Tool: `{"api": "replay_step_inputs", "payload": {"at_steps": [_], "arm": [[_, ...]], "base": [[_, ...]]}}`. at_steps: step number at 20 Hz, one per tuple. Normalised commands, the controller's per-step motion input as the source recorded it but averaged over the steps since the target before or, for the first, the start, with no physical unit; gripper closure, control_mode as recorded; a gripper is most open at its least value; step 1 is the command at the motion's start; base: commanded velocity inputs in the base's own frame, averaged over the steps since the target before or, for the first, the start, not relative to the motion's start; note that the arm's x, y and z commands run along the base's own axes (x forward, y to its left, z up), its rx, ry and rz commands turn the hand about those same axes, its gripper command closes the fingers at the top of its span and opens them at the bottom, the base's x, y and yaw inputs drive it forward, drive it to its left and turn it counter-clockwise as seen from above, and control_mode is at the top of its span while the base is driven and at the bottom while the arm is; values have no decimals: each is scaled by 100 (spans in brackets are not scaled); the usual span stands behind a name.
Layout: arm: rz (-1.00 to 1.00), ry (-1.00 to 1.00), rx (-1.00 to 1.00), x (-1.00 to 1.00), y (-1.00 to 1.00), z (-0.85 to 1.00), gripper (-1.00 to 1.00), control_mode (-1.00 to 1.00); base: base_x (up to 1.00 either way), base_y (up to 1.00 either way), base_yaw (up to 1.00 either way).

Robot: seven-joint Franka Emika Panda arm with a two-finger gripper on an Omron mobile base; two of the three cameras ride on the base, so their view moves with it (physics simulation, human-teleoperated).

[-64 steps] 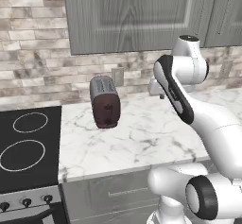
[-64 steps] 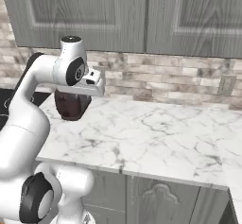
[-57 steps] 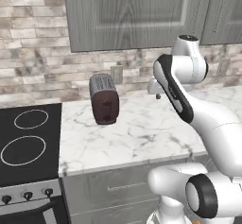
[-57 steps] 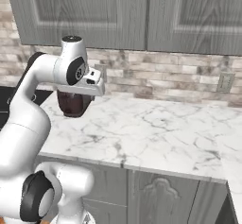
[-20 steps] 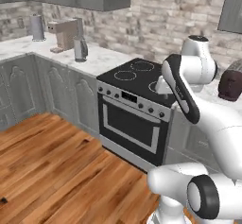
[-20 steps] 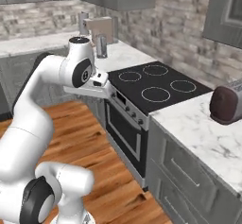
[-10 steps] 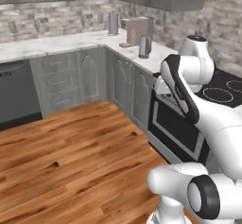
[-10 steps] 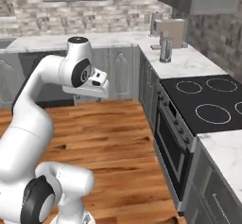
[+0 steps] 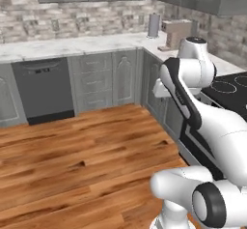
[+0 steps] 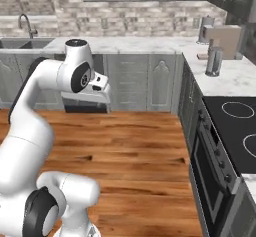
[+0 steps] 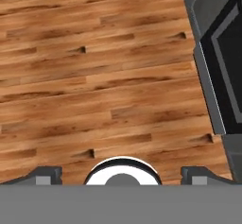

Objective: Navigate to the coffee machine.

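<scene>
Coffee machine (image 10: 227, 41) sits in the far corner of the surface (image 10: 150, 43), beside a grey roll (image 9: 154, 25); I'm mid-approach over wood floor (image 11: 104, 86); claw (image 11: 122, 176) spread wide, empty; next: drive closer, face it.

The base has driven and turned, so the whole scene has shifted: the toaster and marble desk that were close ahead have left the views. A wide wooden floor (image 9: 87, 150) now lies in front, with a dishwasher (image 9: 43, 90) and sink faucet (image 10: 26, 25) newly visible. The coffee machine (image 10: 227, 40) now stands far off on the corner desk (image 10: 230, 78), beside the stove (image 10: 240, 126).
</scene>
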Motion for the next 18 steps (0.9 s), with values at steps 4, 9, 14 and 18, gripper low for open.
{"api": "replay_step_inputs", "payload": {"at_steps": [4, 9, 14, 18], "arm": [[0, 0, 0, 0, 0, 0, -100, 100], [0, 0, 0, 0, 0, 0, -100, 100], [0, 0, 0, 0, 0, 0, -100, 100], [0, 0, 0, 0, 0, 0, -100, 100]], "base": [[100, 1, -9], [100, 1, -12], [100, 2, -12], [100, 4, -14]]}}
